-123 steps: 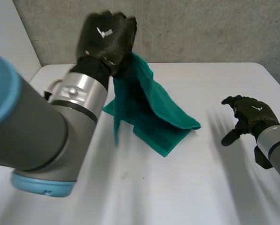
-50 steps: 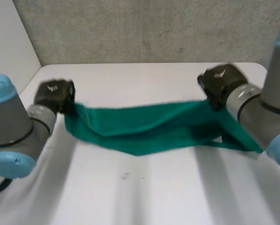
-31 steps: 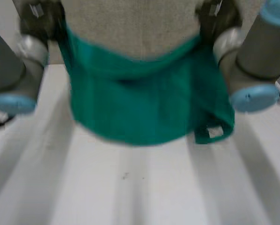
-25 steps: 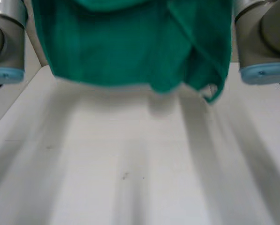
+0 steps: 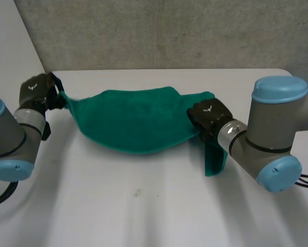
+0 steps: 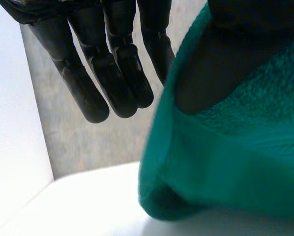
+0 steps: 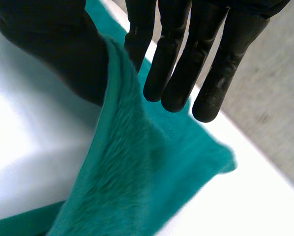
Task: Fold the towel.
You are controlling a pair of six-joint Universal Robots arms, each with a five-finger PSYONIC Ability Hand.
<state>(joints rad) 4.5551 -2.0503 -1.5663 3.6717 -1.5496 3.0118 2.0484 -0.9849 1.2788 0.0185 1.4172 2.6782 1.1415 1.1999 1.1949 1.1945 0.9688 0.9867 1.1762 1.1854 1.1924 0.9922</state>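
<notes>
The left hand [image 5: 36,91] is at the far left of the white table [image 5: 143,206]. It is pinching the left corner of the green towel [image 5: 136,121]. In its wrist view the thumb presses the towel [image 6: 235,167] from one side. The straight fingers [image 6: 112,78] are on the other side, and the nearest one touches the towel's edge.

The right hand [image 5: 208,116] is over the right half of the table, and it grips the towel's right end. In its wrist view the edge of the towel [image 7: 122,187] runs up between the thumb and the straight fingers [image 7: 181,73], held there in a pinch.

The towel stretches between the two hands. Its middle sags down low toward the near side, like a hammock. I cannot tell if it touches the table. A thin strip of towel hangs down just near of the right hand. A grey wall [image 5: 169,31] stands behind the table.
</notes>
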